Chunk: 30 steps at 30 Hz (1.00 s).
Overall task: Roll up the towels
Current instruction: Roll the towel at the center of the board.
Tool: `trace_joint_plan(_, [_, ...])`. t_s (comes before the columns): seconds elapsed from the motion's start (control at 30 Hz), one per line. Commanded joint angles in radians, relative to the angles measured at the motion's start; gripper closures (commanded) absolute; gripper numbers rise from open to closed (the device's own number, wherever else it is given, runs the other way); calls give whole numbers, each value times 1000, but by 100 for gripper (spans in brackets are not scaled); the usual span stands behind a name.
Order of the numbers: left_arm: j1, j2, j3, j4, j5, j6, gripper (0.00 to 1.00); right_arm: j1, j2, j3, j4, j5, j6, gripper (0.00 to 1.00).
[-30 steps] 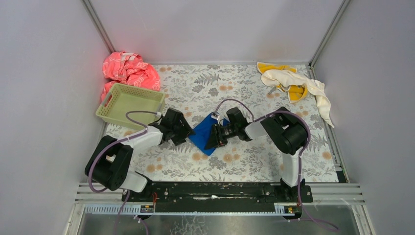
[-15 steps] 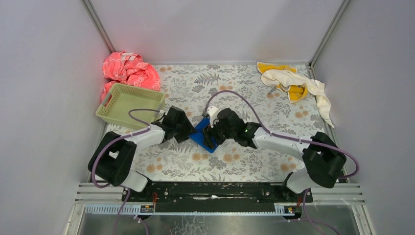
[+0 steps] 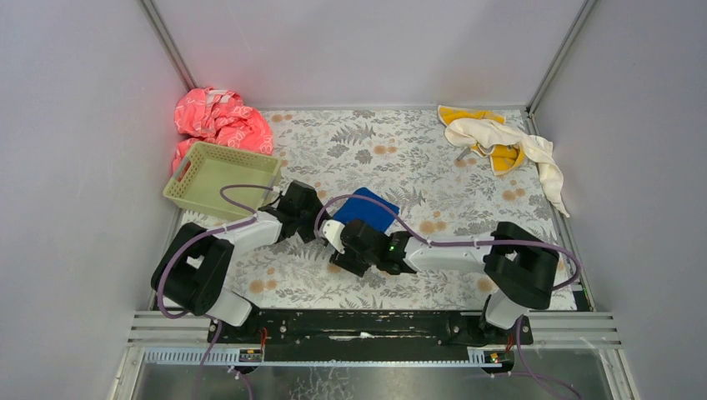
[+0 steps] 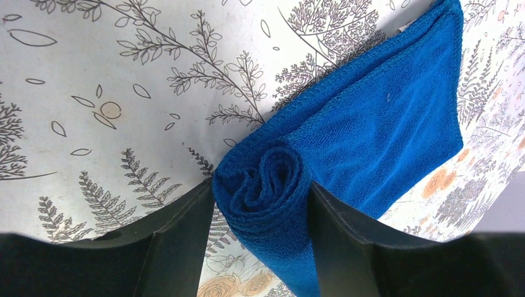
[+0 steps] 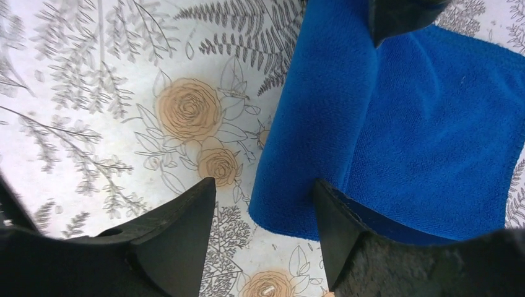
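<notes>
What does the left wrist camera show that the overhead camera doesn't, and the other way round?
Only the left wrist view: the end of the blue towel is rolled into a spiral, squeezed between the two fingers of the left hand.
Only the overhead view: a basket, a pink cloth, and a yellow towel heaped with a cream towel in the far corner.
Both: the blue towel, its unrolled part flat on the flowered table.

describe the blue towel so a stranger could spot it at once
On the flowered table, look right of the green basket, near the middle. The blue towel lies there, one end rolled up in the left tool. It alone is blue, unlike the pink cloth, yellow towel and white towel.
</notes>
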Motion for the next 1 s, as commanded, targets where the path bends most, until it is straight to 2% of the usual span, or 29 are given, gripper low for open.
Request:
trace_joint_plan(0.0, [-10, 48, -27, -60, -26, 30, 44, 8, 62, 39, 32, 77, -69, 35])
trace_joint_plan(0.23, [-9, 14, -11, -72, -22, 28, 43, 3, 189, 66, 20, 120, -106, 34])
trace_joint_plan(0.43, [13, -41, -5, -91, -22, 34, 37, -30, 232, 70, -13, 89, -63, 42])
trace_joint_plan(0.53, [30, -58, -4, -103, -22, 41, 35, -69, 232, 75, -46, 26, -30, 53])
trace_joint_plan(0.6, [50, -78, -9, -112, -23, 46, 33, -94, 215, 75, -62, -43, -1, 63])
trace_joint_plan(0.73, [81, -142, -16, -152, -34, 61, 28, -151, 166, 69, -70, -279, 97, 81])
trace_joint_plan(0.83, [79, -192, -24, -186, -29, 64, 26, -196, 150, 71, -49, -469, 189, 87])
trace_joint_plan(0.97, [81, -268, -61, -211, -22, 45, 23, -254, 155, 56, 10, -630, 332, 90])
